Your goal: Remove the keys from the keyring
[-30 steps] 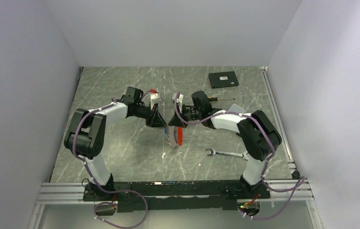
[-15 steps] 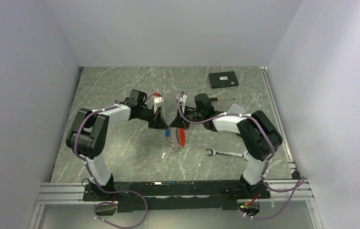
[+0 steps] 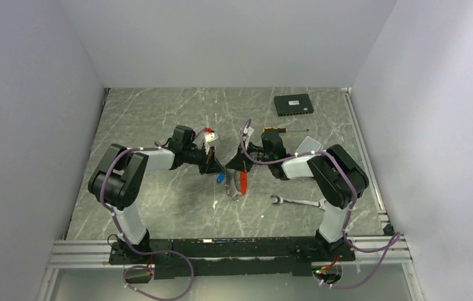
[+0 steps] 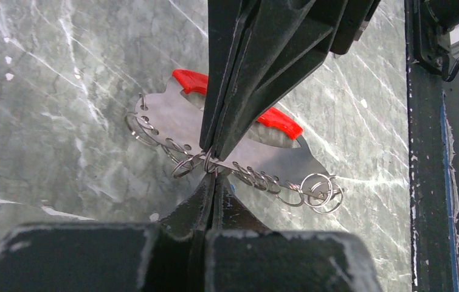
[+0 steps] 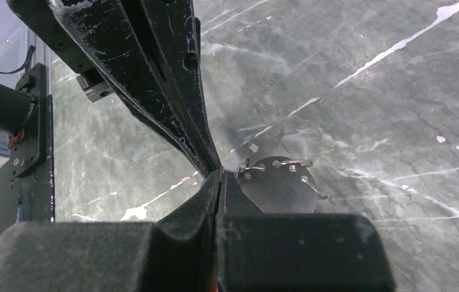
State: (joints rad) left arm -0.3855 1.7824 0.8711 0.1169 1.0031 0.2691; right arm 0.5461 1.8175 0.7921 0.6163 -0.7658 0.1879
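Two grippers low on the table, tips together at the keyring (image 3: 236,188).

From above, shows the left gripper (image 3: 216,168) and right gripper (image 3: 236,168) almost touching, a blue key (image 3: 220,177) just by the left tips. Up close on the left wrist, shows fingers (image 4: 227,131) clamped on one small ring of the keyring, red tag (image 4: 278,121) behind. On the right wrist, shows fingers pressed tight together beside the keyring; cannot tell if anything sits between.
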